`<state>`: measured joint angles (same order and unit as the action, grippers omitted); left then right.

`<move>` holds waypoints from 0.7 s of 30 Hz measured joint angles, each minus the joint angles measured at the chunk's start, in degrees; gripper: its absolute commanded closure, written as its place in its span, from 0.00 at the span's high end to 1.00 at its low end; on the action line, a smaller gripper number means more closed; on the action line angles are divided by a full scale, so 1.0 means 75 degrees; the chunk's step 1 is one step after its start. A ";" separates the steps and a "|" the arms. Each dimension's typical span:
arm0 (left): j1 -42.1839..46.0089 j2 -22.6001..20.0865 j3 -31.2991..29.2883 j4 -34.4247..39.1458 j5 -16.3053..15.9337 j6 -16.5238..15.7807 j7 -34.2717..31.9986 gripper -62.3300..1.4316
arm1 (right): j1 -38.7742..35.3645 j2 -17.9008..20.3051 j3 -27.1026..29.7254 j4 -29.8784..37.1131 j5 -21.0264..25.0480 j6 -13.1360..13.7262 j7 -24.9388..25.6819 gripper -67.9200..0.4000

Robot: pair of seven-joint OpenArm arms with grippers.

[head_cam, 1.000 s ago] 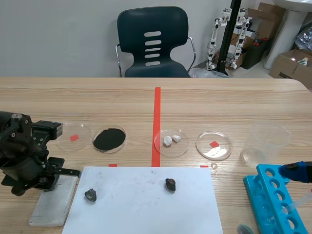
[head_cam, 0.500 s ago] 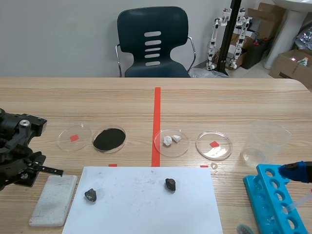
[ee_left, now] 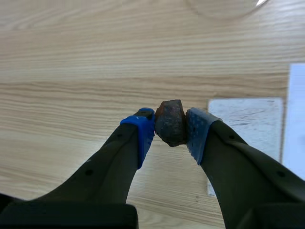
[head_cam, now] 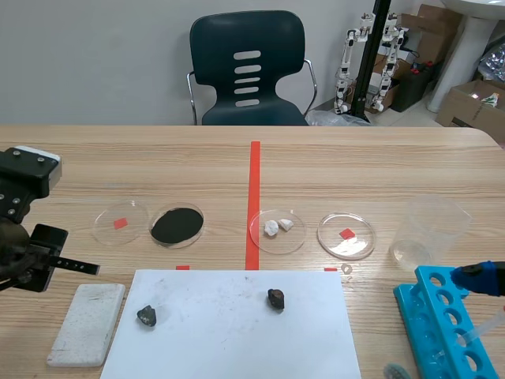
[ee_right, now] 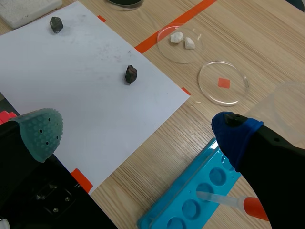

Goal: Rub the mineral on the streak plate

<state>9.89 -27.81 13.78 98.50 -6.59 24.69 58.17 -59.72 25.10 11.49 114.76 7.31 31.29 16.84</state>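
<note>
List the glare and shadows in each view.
Scene view: a bright reflection washes out the near part of the clear dish with the red square. Left wrist view: the light is even, with no glare on the rock gripped by the left end effector. Right wrist view: the loose rock casts only a small soft shadow on the paper.

We see a dark reddish-brown mineral (ee_left: pixel 170 122) between blue pads (ee_left: pixel 143 136), a white streak plate (head_cam: pixel 87 324), white paper (head_cam: pixel 229 332), black powder (head_cam: pixel 177 225) in a clear dish (head_cam: pixel 200 235) and a turquoise rack (head_cam: pixel 406 300).
</note>
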 measured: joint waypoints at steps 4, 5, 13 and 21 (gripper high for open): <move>0.0915 0.0003 -0.0119 0.0778 -0.0495 -0.0015 -0.1716 0.20 | 0.0000 0.0000 0.0000 0.0000 0.0000 -0.0003 0.0000 1.00; 0.1160 0.0006 -0.0119 0.0953 -0.0542 -0.0105 -0.2139 0.20 | 0.0000 0.0000 0.0000 0.0000 0.0000 0.0000 -0.0003 1.00; 0.2865 0.0501 -0.0119 0.1775 -0.0679 -0.1871 -0.4689 0.20 | 0.0000 0.0000 0.0000 0.0000 0.0000 0.0000 -0.0003 1.00; 0.3797 0.0901 -0.0119 0.1781 -0.0589 -0.2958 -0.6441 0.20 | 0.0000 0.0000 0.0000 0.0000 0.0000 0.0000 -0.0003 1.00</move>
<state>38.37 -21.06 12.88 111.85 -11.00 2.50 9.87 -59.72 25.10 11.49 114.76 7.31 31.29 16.82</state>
